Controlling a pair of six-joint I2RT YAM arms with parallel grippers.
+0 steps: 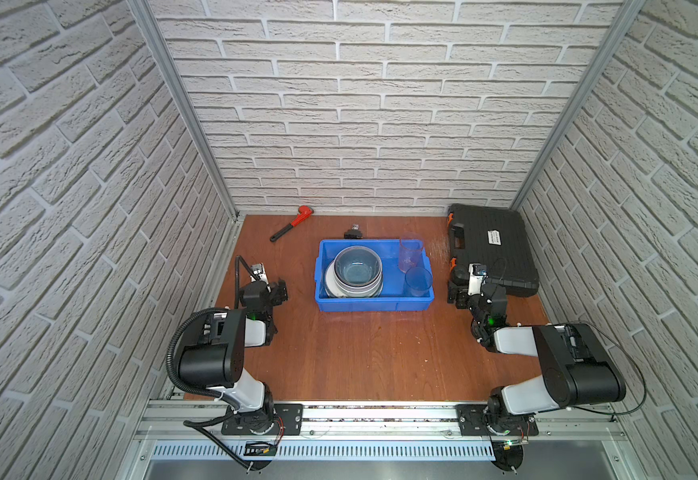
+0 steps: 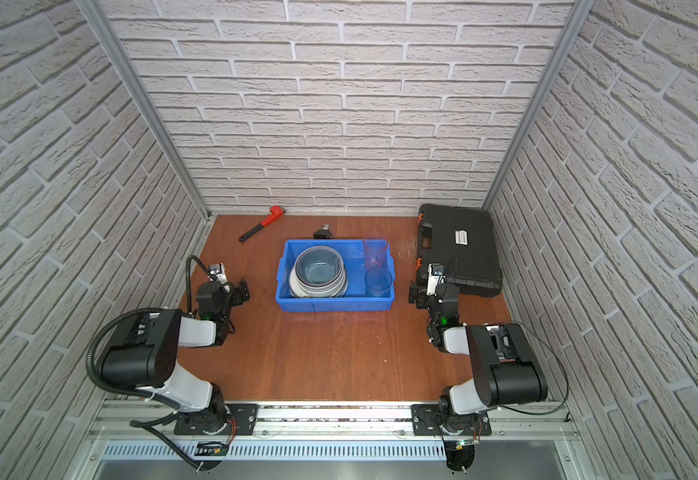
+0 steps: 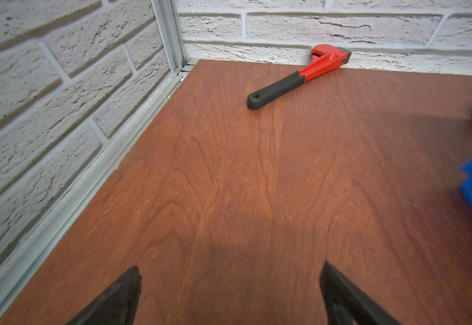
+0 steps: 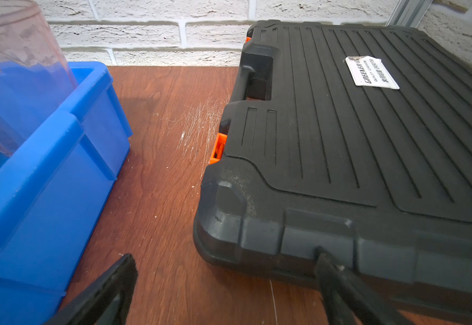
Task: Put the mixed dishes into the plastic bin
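Dishes (image 1: pixel 357 270) and cups (image 1: pixel 418 281) all seem settled inside the bin (image 1: pixel 374 304); your left claw (image 3: pixel 230 266) and right claw (image 4: pixel 226 257) hang spread, empty. Scan the table (image 1: pixel 360 353), ignore the wrench (image 1: pixel 293 224).

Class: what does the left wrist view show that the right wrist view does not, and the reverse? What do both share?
Left wrist only: the red-headed wrench by the brick wall. Right wrist only: the black tool case and a clear tumbler standing in the plastic bin. Shared: part of that bin, wooden tabletop, brick wall. Each shows its own: the left gripper and right gripper, open and empty.
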